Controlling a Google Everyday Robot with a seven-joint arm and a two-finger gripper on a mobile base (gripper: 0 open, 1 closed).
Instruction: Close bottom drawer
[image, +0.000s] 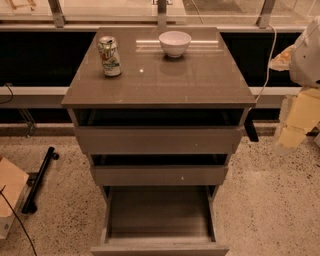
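Soda can (109, 56), white bowl (175, 43), well apart

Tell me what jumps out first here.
The bottom drawer, pulled far out and empty at the foot of the cabinet, stands out first. On the cabinet top sit a soda can, back left, and a white bowl, back centre. The gripper shows pale beside the right end of the top drawer.

The cabinet top (200, 75) is glossy, smooth taupe, mirroring the glazed white bowl (175, 42); the can (109, 56) is shiny printed metal. The bottom drawer (159, 212) looks matt inside. The floor (270, 200) is speckled stone. At right, the gripper (295, 125) looks matt cream plastic.
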